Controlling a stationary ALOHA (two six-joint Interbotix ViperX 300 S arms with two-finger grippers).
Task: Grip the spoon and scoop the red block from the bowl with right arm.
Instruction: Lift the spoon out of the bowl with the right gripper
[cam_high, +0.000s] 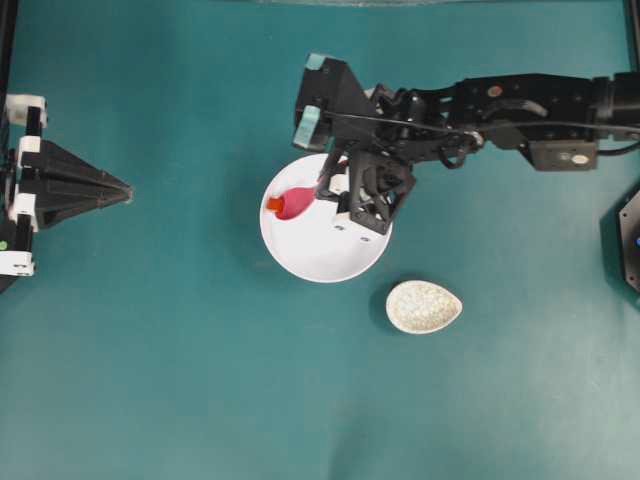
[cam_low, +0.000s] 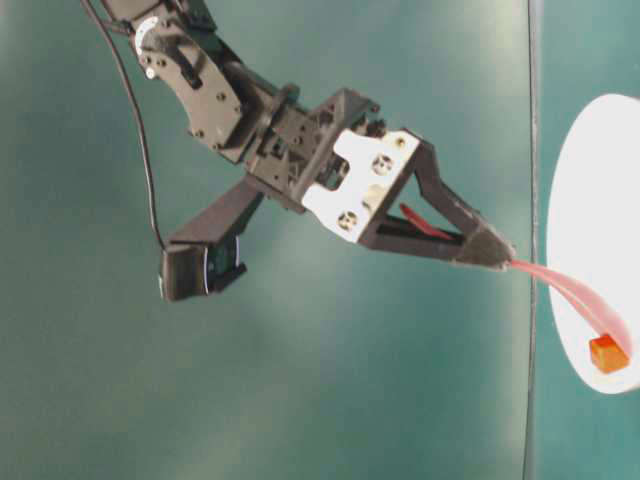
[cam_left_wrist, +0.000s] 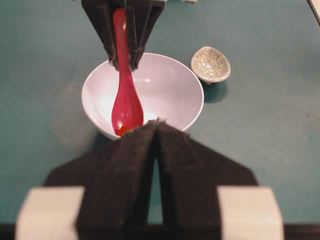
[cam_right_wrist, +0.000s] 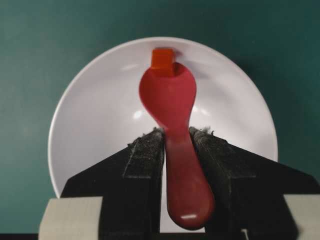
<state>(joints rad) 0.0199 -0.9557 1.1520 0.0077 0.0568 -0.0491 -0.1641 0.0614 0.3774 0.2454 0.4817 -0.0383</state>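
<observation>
The right arm's fingers (cam_right_wrist: 176, 142) are holding the spoon (cam_right_wrist: 170, 100) by its handle. Its scoop is down in the bowl (cam_high: 300, 255), touching the red block (cam_right_wrist: 162, 58) at the far wall. The block is not scooped up yet. The left fingers (cam_left_wrist: 157, 131) are closed.

Overhead cam looks straight down on the bowl (cam_high: 300, 250), fairly far, whole table (cam_high: 150, 380) in shot. Table-level cam sits low & close, frame turned sideways, bowl's rim (cam_low: 585, 200) at its right edge. Left wrist cam faces the bowl (cam_left_wrist: 170, 85) from further off; right wrist cam peers down into it (cam_right_wrist: 100, 110) from very near. All 4 share the bowl.
</observation>
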